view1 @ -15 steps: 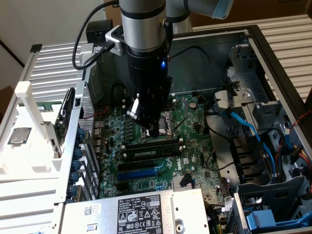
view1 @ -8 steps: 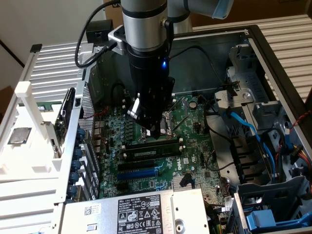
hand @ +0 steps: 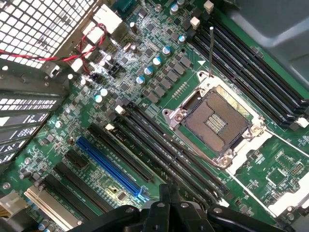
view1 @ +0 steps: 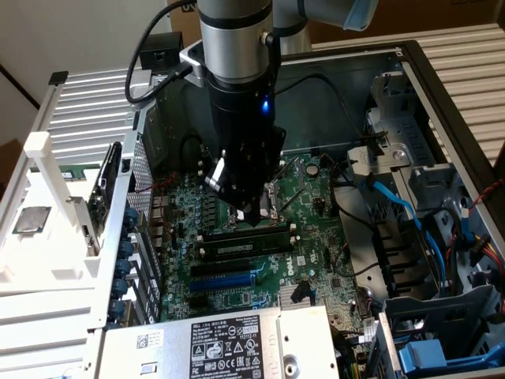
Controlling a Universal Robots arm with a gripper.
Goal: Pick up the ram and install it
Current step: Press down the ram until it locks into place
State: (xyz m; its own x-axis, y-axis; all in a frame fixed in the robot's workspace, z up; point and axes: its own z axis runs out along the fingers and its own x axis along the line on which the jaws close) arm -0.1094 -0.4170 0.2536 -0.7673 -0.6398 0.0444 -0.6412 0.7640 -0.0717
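Seen from the exterior camera, looks down into an open desktop computer case (view1: 442, 95), with a green motherboard (view1: 237, 300) across its floor. Reaches in from 12 o'clock by way of a grey and black robot arm (view1: 237, 47). Ends near the centre in a black gripper (view1: 254, 212), clenched tight with nothing in its grasp, hanging just above the black memory slots (view1: 217, 232).

Just toward 6 o'clock from the gripper tip, and apart from it, shows the ram (view1: 245, 245): a long dark stick with a pale label at its middle, lying from 9 to 3 o'clock and apparently standing in one of the slots. Hard to tell how deep it sits.

Further toward 6 o'clock, shows a blue expansion slot (view1: 225, 278), then a power supply (view1: 229, 343) with a printed label. At 3 o'clock, carries blue cables (view1: 394, 201). At 9 o'clock, outside the case, holds a white rack (view1: 47, 260) with a square processor chip (view1: 30, 221) on it.

From the wrist camera, shows dark fingertips (hand: 161, 195) pressed together over the motherboard, with an open CPU socket (hand: 217, 121) beside the slots and red wires (hand: 43, 55) near a metal grille.
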